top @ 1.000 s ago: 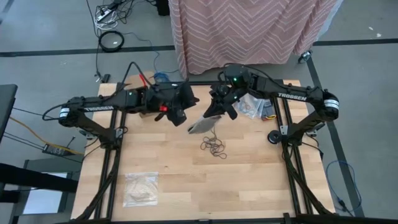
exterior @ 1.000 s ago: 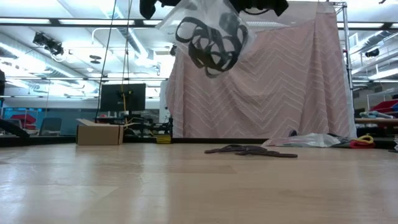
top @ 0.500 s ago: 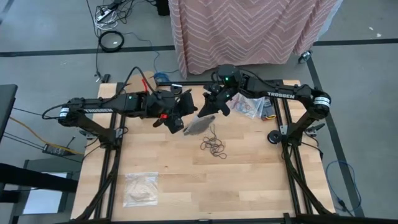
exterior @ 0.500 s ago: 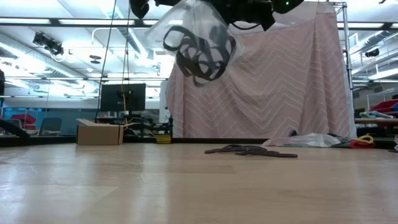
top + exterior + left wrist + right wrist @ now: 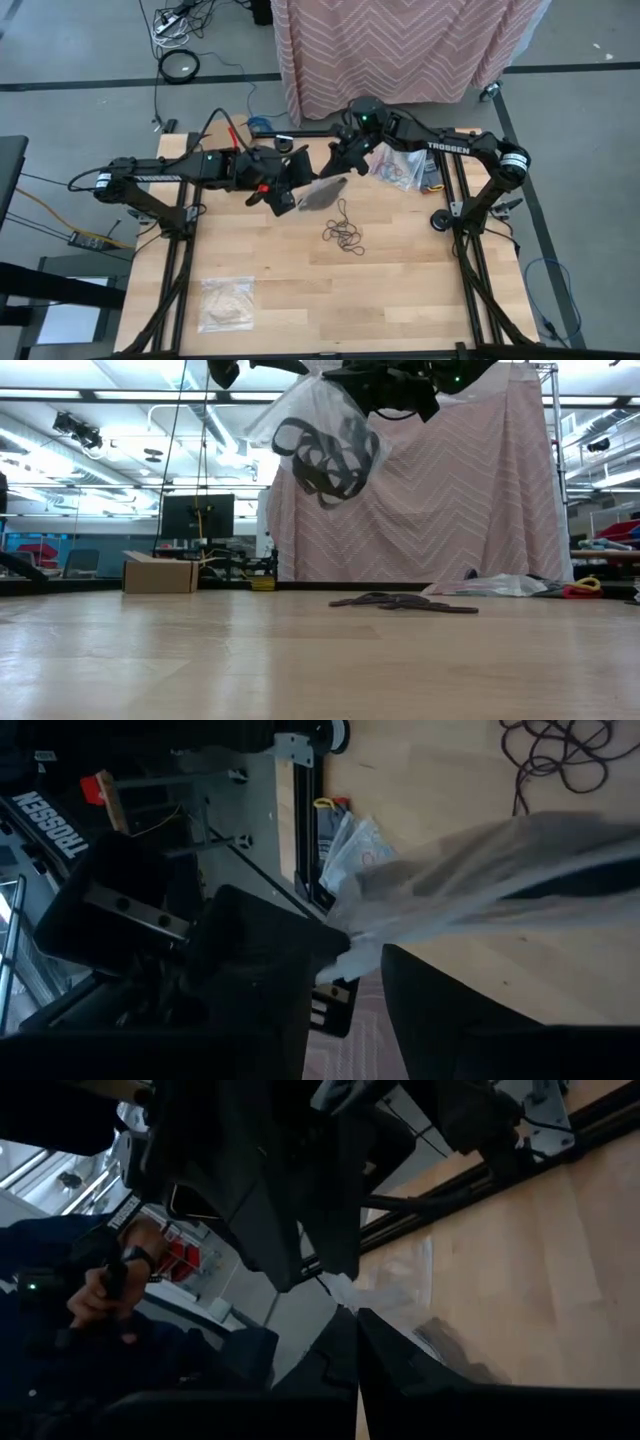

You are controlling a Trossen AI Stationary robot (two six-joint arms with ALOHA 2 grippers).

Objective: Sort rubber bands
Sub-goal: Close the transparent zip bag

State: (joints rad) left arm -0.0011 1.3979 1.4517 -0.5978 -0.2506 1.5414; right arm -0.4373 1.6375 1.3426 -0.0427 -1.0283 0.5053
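Both arms reach inward over the far half of the wooden counter (image 5: 400, 290), meeting above its middle. The right claw (image 5: 345, 168) is pinched shut on the top edge of a clear bag (image 5: 322, 192) that hangs in the air with large black rubber bands (image 5: 325, 455) inside. The left claw (image 5: 288, 190), fingers parted, is at the bag's other side, not yet holding its edge. A loose pile of thin bands (image 5: 345, 235) lies on the counter just below.
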